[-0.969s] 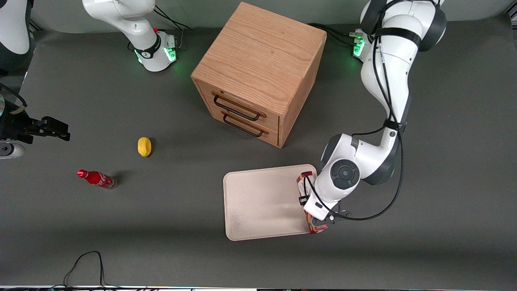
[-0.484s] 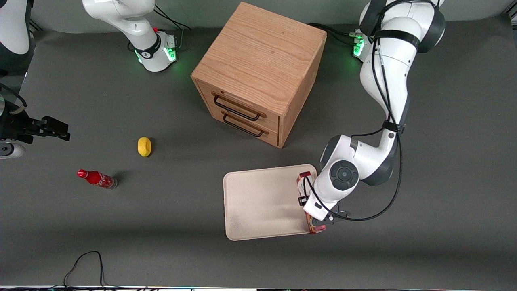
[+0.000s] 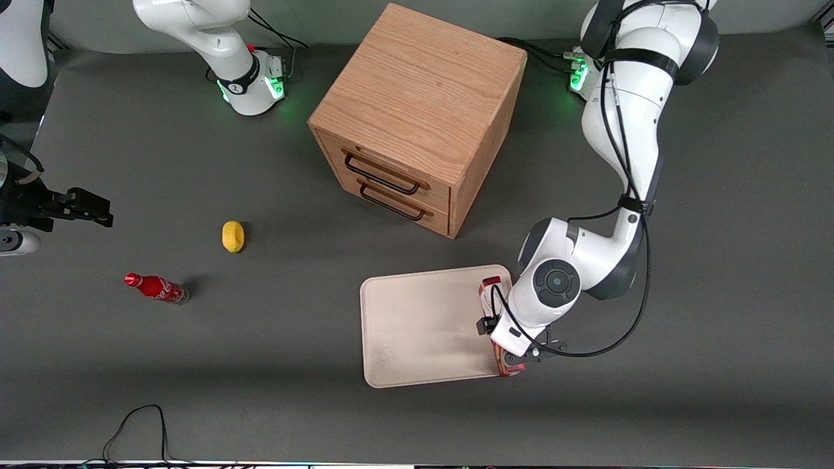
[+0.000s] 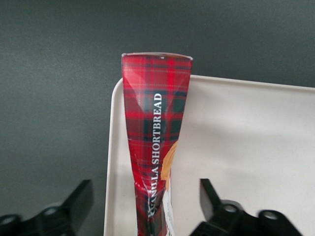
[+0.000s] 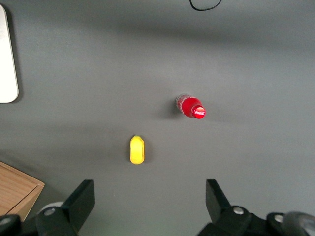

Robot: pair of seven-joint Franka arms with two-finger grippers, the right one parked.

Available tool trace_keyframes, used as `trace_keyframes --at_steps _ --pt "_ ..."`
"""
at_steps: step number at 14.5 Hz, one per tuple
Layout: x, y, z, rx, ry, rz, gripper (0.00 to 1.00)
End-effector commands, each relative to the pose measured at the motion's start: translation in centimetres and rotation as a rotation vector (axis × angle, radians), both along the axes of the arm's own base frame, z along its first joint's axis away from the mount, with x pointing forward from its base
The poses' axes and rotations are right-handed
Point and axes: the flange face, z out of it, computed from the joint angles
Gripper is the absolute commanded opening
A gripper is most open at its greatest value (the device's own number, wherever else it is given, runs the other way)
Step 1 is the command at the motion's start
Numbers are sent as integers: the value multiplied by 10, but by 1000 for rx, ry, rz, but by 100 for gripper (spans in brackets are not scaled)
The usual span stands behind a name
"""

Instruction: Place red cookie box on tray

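The left arm's gripper (image 3: pixel 507 339) hangs over the tray's (image 3: pixel 417 332) edge toward the working arm's end of the table, mostly hidden in the front view under the arm's white wrist. In the left wrist view its 2 black fingers (image 4: pixel 74 201) stand spread wide, well apart from the red cookie box (image 4: pixel 155 147) between them, so the gripper is released and touches nothing. The box is a long narrow red tartan carton printed "VANILLA SHORTBREAD" in white, with a cookie picture on one face and its side panels creased inward. It lies along the tray's rim (image 4: pixel 112 162) on that same edge, its length running toward the front camera; the wrist view shows it over the rim and the cream-white floor of the tray, with one end at the rounded corner. In the front view only the 2 ends of the red cookie box (image 3: pixel 490 286) show, one nearer the wooden cabinet (image 3: pixel 417 111) and the other at the tray corner nearest the camera, where it juts slightly past the rim. The cabinet has 2 drawers with dark wire handles and stands farther from the camera than the tray. Toward the parked arm's end of the table sit a yellow lemon (image 3: pixel 232 236) and a small red cola bottle (image 3: pixel 156 288), well apart from the tray.
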Motion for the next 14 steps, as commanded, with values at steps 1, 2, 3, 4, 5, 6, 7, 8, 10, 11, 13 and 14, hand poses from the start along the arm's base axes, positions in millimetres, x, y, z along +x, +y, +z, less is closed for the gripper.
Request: trace_keyframes --at_steps 1,2,3,4,5,6,7,8,10,11,13,14 --pt "3 -1 14 10 -18 -13 100" --pt "5 2 21 10 -22 -9 100" --pt "4 9 29 16 -16 -6 100" --pt "-1 21 42 26 4 -2 100" --pt "-8 29 58 36 23 -2 100" --pt "-19 35 78 45 41 -14 100" --pt "-31 51 100 54 54 -34 100" --pt "-44 77 121 55 57 -64 100" --pt "-74 128 161 59 59 -151 100" --pt "-84 157 180 67 84 -167 100" --pt "-100 199 221 74 137 -195 100" --pt "-108 219 240 74 148 -181 100"
